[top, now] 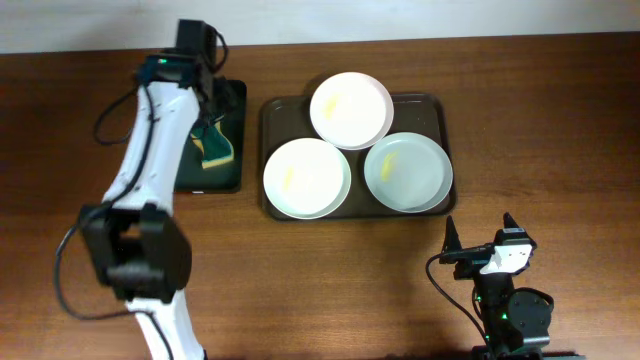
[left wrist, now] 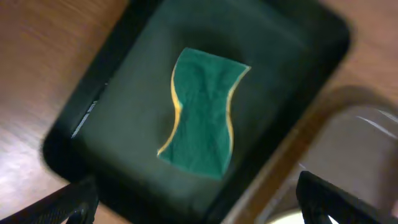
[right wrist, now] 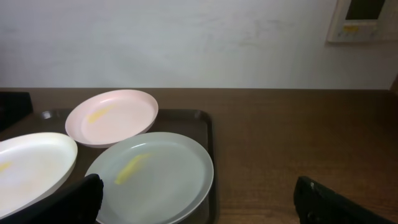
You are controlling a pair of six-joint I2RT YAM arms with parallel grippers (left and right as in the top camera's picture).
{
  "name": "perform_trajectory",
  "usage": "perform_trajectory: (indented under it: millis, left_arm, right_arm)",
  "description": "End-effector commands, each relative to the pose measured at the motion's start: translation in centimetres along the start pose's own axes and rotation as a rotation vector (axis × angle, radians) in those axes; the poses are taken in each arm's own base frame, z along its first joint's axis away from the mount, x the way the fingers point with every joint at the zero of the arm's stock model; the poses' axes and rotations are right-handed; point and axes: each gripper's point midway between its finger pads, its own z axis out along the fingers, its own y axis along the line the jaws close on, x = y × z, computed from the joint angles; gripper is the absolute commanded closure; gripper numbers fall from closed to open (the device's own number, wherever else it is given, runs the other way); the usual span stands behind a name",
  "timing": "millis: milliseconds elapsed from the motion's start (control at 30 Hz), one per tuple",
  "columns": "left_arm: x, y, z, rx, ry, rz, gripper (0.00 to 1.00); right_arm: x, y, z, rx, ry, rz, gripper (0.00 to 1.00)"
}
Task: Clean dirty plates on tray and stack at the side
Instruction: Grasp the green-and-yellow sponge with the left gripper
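Three white plates with yellow smears lie on the dark tray (top: 437, 104): one at the back (top: 350, 109), one at the front left (top: 306, 177), one at the front right (top: 407, 172). The right wrist view shows them too: back (right wrist: 112, 116), left (right wrist: 32, 167), right (right wrist: 152, 176), on the tray (right wrist: 204, 118). My left gripper (top: 207, 125) is open, hovering above a green sponge (left wrist: 202, 112) with a yellow edge that lies in a small black tray (left wrist: 124, 112). My right gripper (top: 481, 236) is open and empty, near the table's front, in front of the tray.
The small black tray (top: 228, 170) with the sponge (top: 215, 148) sits left of the big tray. The brown wooden table (top: 560, 150) extends to the right. A wall with a white panel (right wrist: 362, 18) stands behind the table.
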Motion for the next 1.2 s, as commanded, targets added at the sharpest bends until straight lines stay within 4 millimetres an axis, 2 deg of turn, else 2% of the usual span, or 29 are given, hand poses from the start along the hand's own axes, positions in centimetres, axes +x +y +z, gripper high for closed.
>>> perform_trajectory:
  millis: [0, 67, 200, 300, 467, 600, 667, 700, 733, 767, 800, 967, 1000, 1033, 1067, 1100, 1167]
  left_arm:
    - [-0.4, 0.6, 4.0, -0.084, -0.008, -0.043, 0.00]
    - [-0.4, 0.5, 5.4, -0.086, 0.002, -0.050, 0.00]
    - [-0.2, 1.0, 7.5, -0.052, 0.061, -0.076, 0.15]
    - [0.0, 0.1, 8.9, 0.067, 0.131, 0.015, 0.13]
    - [2.4, -0.2, 12.1, 0.088, 0.228, 0.116, 0.10]
    - [3.8, -0.5, 13.4, 0.099, 0.281, 0.118, 0.16]
    - [3.9, -0.4, 13.6, 0.094, 0.283, 0.118, 0.34]
    - [3.9, -0.4, 13.6, 0.090, 0.281, 0.119, 0.59]
    - [3.8, -0.3, 13.6, 0.087, 0.280, 0.118, 0.78]
    - [3.8, -0.3, 13.7, 0.087, 0.280, 0.117, 0.86]
    - [3.7, -0.1, 13.7, 0.086, 0.280, 0.115, 1.00]
    - [3.7, 0.0, 13.7, 0.085, 0.281, 0.111, 1.00]
    - [3.7, 0.0, 13.7, 0.085, 0.281, 0.112, 0.79]
    - [3.7, 0.0, 13.7, 0.085, 0.280, 0.111, 0.33]
    - [3.7, 0.0, 13.7, 0.085, 0.279, 0.112, 0.04]
    - [3.4, 0.1, 13.8, 0.075, 0.268, 0.112, 0.01]
    - [2.6, 0.7, 14.0, 0.035, 0.225, 0.116, 0.01]
  right_arm:
    - [0.3, 0.0, 0.0, 0.003, 0.006, 0.003, 0.02]
    - [0.3, 0.0, 0.0, 0.003, 0.006, 0.003, 0.02]
    - [0.3, 0.0, 0.0, 0.003, 0.006, 0.003, 0.01]
    - [0.3, 0.0, 0.0, 0.003, 0.006, 0.003, 0.02]
    - [0.3, 0.0, 0.0, 0.003, 0.006, 0.003, 0.02]
    - [0.3, 0.0, 0.0, 0.003, 0.006, 0.003, 0.02]
    - [0.3, 0.0, 0.0, 0.003, 0.006, 0.003, 0.02]
    - [0.3, 0.0, 0.0, 0.003, 0.006, 0.003, 0.02]
    - [0.3, 0.0, 0.0, 0.003, 0.006, 0.003, 0.02]
    - [0.3, 0.0, 0.0, 0.003, 0.006, 0.003, 0.02]
    - [0.3, 0.0, 0.0, 0.003, 0.006, 0.003, 0.02]
    - [0.3, 0.0, 0.0, 0.003, 0.006, 0.003, 0.02]
    - [0.3, 0.0, 0.0, 0.003, 0.006, 0.003, 0.02]
    - [0.3, 0.0, 0.0, 0.003, 0.006, 0.003, 0.02]
    - [0.3, 0.0, 0.0, 0.003, 0.006, 0.003, 0.02]
    - [0.3, 0.0, 0.0, 0.003, 0.006, 0.003, 0.02]
    - [0.3, 0.0, 0.0, 0.003, 0.006, 0.003, 0.02]
